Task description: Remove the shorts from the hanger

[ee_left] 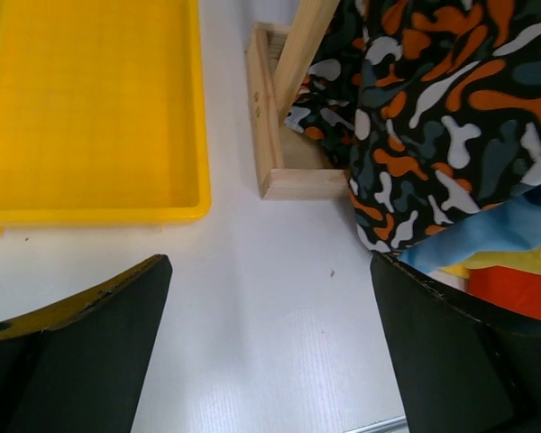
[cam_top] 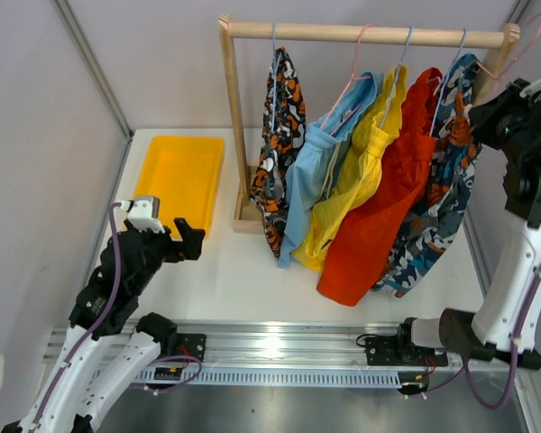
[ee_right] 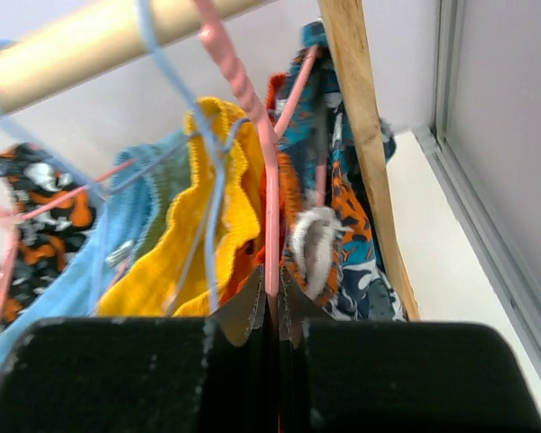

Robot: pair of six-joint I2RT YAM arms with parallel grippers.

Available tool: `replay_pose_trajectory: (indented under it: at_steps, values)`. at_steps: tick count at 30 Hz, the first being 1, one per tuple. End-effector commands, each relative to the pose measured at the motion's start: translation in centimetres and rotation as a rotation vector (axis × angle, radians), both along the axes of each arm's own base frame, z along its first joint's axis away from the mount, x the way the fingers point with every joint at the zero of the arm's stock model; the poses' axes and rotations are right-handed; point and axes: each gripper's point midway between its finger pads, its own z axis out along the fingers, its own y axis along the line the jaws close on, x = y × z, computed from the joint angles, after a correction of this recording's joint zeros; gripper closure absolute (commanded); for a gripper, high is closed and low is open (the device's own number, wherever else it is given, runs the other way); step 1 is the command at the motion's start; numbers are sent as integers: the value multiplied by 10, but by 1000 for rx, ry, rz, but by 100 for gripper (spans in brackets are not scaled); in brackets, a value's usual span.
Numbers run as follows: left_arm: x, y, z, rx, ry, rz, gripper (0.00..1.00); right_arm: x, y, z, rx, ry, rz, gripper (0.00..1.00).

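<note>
Four shorts hang on wire hangers from a wooden rail (cam_top: 361,34): blotch print (cam_top: 279,144), light blue (cam_top: 320,171), yellow (cam_top: 361,171) and red-orange (cam_top: 388,207). A fifth, dark blue cartoon print (cam_top: 442,198), is on a hanger that my right gripper holds off the rail. My right gripper (cam_top: 484,99) is up at the rail's right end. In the right wrist view it (ee_right: 272,293) is shut on a pink hanger wire (ee_right: 269,207), next to the dark blue shorts (ee_right: 343,225). My left gripper (cam_top: 191,242) is open and empty, well above the table, left of the blotch shorts (ee_left: 433,117). Its black fingers (ee_left: 90,352) stand wide apart.
A yellow tray (cam_top: 180,176) lies at the back left, also in the left wrist view (ee_left: 90,108). The rack's wooden base (ee_left: 288,180) and left post (cam_top: 236,108) stand between tray and shorts. Walls close in at left and right. A metal rail (cam_top: 279,347) runs along the near edge.
</note>
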Motion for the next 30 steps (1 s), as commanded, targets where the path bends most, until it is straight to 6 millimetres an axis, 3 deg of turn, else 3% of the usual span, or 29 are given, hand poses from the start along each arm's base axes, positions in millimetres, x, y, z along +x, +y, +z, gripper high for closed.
replay_pose_trajectory:
  at_steps: [1,5,6,8,9,11,12,14,15,16,18,19,22,23,30]
  values:
    - [-4,-31,67,-104,-156,-154,1,-46,7,39,-14,-167,-7,100]
    - [-17,-71,134,-190,-270,-342,1,-70,13,27,-5,-165,-1,100]
    - [-20,-93,134,-183,-248,-424,1,-69,13,17,-1,-141,4,100]
    - [-23,-107,168,-188,-300,-455,1,-77,16,12,8,-138,9,100]
    - [-33,-139,168,-156,-283,-551,1,-78,17,8,13,-131,12,100]
    - [-36,-155,188,-127,-325,-522,1,-76,17,-5,26,-97,13,100]
    - [-62,-183,192,-114,-349,-626,1,-80,18,-7,29,-96,9,100]
    - [-74,-222,190,-72,-348,-667,1,-77,18,-18,43,-71,12,100]
    - [-95,-243,184,-72,-342,-737,1,-79,19,-19,45,-69,12,100]
    - [-101,-269,179,-75,-338,-759,1,-78,19,-25,49,-53,11,100]
    - [-124,-297,182,-118,-353,-820,1,-80,18,-30,53,-38,2,100]
    - [-131,-317,168,-96,-339,-838,1,-80,17,-31,52,-32,0,100]
    - [-153,-346,172,-126,-353,-885,1,-84,15,-38,52,-7,-19,100]
    - [-162,-363,164,-94,-352,-904,1,-86,13,-39,51,-4,-33,100]
    - [-169,-416,165,-78,-380,-899,1,-95,19,-44,68,5,-15,100]
